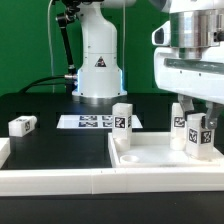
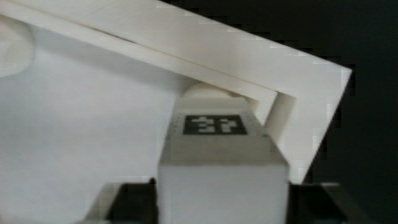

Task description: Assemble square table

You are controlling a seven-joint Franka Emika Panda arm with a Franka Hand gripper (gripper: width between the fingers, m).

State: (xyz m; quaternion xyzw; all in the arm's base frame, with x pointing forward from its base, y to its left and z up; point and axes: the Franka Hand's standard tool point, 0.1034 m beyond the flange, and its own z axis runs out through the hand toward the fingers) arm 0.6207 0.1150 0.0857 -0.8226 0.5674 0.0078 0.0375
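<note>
The white square tabletop (image 1: 150,157) lies rim-up at the exterior view's right. One white tagged leg (image 1: 122,118) stands upright at its far-left corner. A second leg (image 1: 180,124) stands further right. My gripper (image 1: 196,122) hangs over the tabletop's right part and is shut on a third leg (image 1: 198,137), held upright on or just above the slab. In the wrist view this leg (image 2: 222,155) fills the gap between my dark fingers (image 2: 139,203), close to the tabletop's rimmed corner (image 2: 285,95). A fourth leg (image 1: 22,125) lies loose on the black table at the left.
The marker board (image 1: 90,122) lies flat in front of the robot base (image 1: 98,70). The long white L-shaped border wall (image 1: 60,181) runs along the front and up the left edge.
</note>
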